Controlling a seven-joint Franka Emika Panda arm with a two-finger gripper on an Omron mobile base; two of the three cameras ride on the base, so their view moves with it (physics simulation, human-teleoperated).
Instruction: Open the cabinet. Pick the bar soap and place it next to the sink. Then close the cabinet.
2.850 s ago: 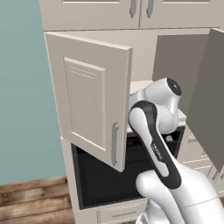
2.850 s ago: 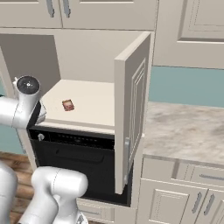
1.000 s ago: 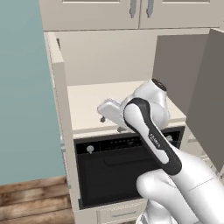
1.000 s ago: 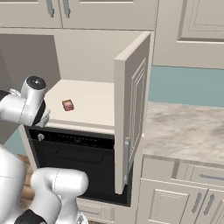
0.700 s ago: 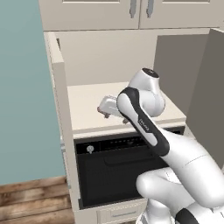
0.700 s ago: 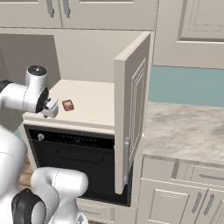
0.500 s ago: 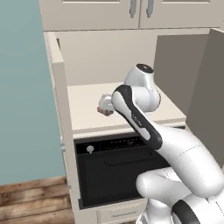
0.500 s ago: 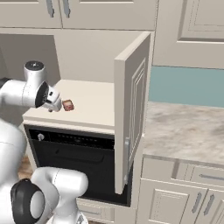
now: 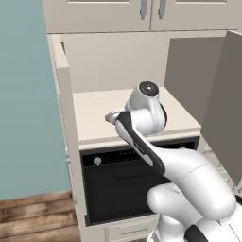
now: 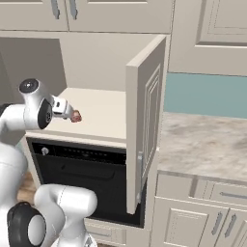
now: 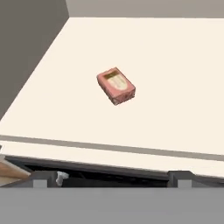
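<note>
In the left base view the bar soap [image 9: 108, 117] shows only as a small pink sliver past the arm's wrist. The cabinet [image 9: 64, 113] has its right door cut by the frame's right edge. In the right base view the claw [image 10: 72, 115] covers only the soap's left edge. The soap's label print is too small to read in the hand view.
</note>
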